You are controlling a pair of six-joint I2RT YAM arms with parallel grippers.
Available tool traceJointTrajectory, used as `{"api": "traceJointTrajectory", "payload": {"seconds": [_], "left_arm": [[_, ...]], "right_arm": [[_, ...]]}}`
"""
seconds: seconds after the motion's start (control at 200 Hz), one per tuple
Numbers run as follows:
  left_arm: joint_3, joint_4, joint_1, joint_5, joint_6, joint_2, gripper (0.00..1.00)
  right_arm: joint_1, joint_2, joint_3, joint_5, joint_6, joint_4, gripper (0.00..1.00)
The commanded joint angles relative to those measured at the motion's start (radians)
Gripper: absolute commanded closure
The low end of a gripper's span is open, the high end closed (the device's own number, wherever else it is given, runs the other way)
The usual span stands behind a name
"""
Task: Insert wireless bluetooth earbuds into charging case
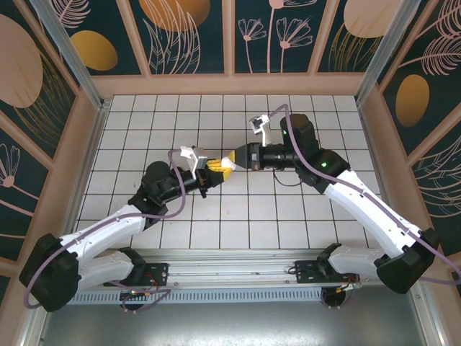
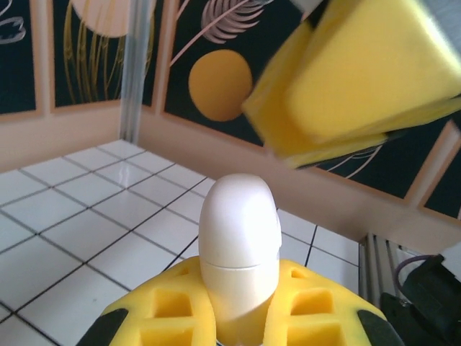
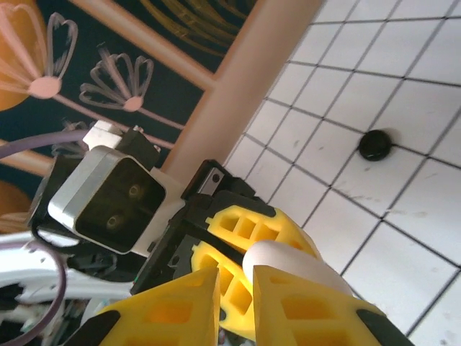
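My left claw (image 2: 238, 310) is pressed shut on the white charging case (image 2: 239, 231). My two yellow fingers (image 2: 158, 313) clamp its lower half from either side, and its rounded top stands up clear of them. The case is egg-shaped, and the seam running around it shows no opening, so the lid is down. From above, I hold it over the middle of the white tiled floor (image 1: 302, 216), lifted off the tiles, with my two claws meeting nose to nose. My right claw (image 3: 248, 288) sits right at the free end of the case. Its fingers are drawn close together, with only a thin slit between the pads. I cannot tell whether anything is pinched in that slit. In my right wrist view the white end of the case lies just past my right fingertips, partly covered by one of them. In my left wrist view the right fingers hang above and to one side of the case top with a gap between, so I cannot say they touch it. A small black lump (image 3: 375, 144) lies on a tile well apart from both claws. It is too small for me to tell whether it is an earbud.
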Motion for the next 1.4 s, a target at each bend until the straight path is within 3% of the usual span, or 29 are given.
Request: {"api": "traceJointTrajectory", "payload": {"seconds": [0.0, 0.14, 0.345, 0.4, 0.55, 0.666, 0.871, 1.176, 1.246, 1.286, 1.396], "left_arm": [[0.001, -0.013, 0.03, -0.057, -0.087, 0.075, 1.0], [0.01, -0.074, 0.048, -0.121, -0.143, 0.2, 0.98], [0.072, -0.147, 0.059, -0.124, -0.143, 0.428, 1.0], [0.087, -0.136, 0.061, -0.121, -0.153, 0.484, 0.99], [0.18, -0.213, 0.062, -0.155, -0.146, 0.625, 0.93], [0.248, -0.317, 0.062, -0.237, -0.115, 0.676, 0.84], [0.315, -0.465, 0.062, -0.359, -0.044, 0.654, 0.6], [0.373, -0.619, 0.112, -0.552, 0.08, 0.488, 0.35], [0.351, -0.605, 0.159, -0.596, 0.095, 0.432, 0.24], [0.33, -0.58, 0.194, -0.626, 0.091, 0.399, 0.03], [0.192, -0.393, 0.284, -0.702, 0.118, 0.28, 0.01]], "right_arm": [[-0.041, -0.043, -0.038, 0.226, -0.008, -0.051, 0.72], [-0.124, -0.08, -0.169, 0.433, 0.005, -0.038, 0.58], [-0.197, -0.147, -0.381, 0.668, -0.063, 0.118, 0.42], [-0.217, -0.164, -0.422, 0.767, -0.066, 0.142, 0.33], [-0.298, -0.183, -0.524, 0.948, -0.108, 0.214, 0.11], [-0.392, -0.169, -0.608, 1.022, -0.131, 0.291, 0.06], [-0.511, -0.178, -0.759, 1.051, -0.22, 0.509, 0.03], [-0.59, -0.144, -0.95, 0.927, -0.398, 0.95, 0.01], [-0.606, -0.136, -1.011, 0.849, -0.45, 1.09, 0.01], [-0.612, -0.122, -1.043, 0.805, -0.476, 1.169, 0.01], [-0.629, -0.064, -1.09, 0.761, -0.494, 1.327, 0.01]]}}
